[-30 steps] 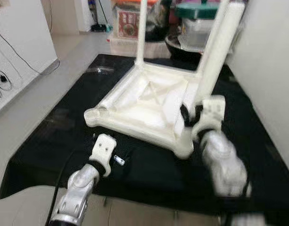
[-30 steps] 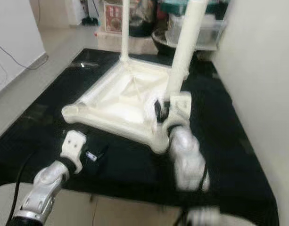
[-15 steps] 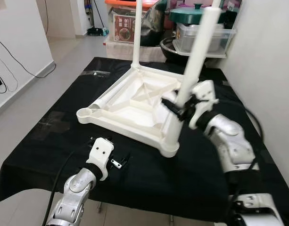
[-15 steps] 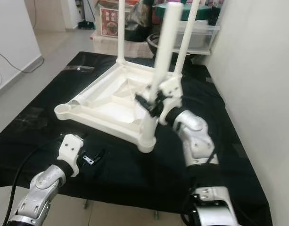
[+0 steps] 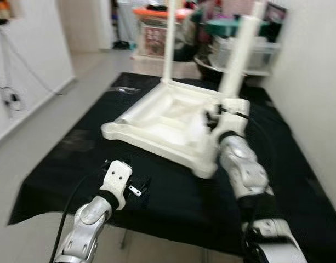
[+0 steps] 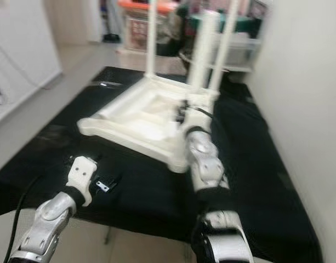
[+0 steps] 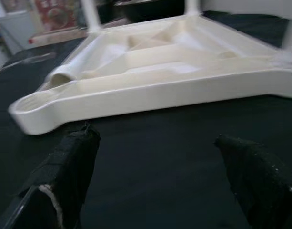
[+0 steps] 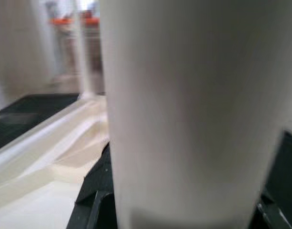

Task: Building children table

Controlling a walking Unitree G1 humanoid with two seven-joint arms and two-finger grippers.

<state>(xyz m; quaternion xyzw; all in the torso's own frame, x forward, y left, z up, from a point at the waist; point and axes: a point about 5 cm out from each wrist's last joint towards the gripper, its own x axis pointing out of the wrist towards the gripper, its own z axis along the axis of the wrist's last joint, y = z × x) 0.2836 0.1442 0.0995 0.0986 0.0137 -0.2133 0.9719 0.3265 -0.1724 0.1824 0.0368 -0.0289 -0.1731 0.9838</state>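
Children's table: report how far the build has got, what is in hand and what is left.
Done: the upside-down table top lies on the black cloth with both far legs standing in their corners. In hand: the right gripper is shut on the near-right leg, upright at its corner. Left: the near-left corner socket holds no leg; the left gripper is open before it.

White walls point(image 5: 36, 60) flank a pale floor point(image 5: 25, 164); storage boxes point(image 5: 157, 33) stand blurred behind.
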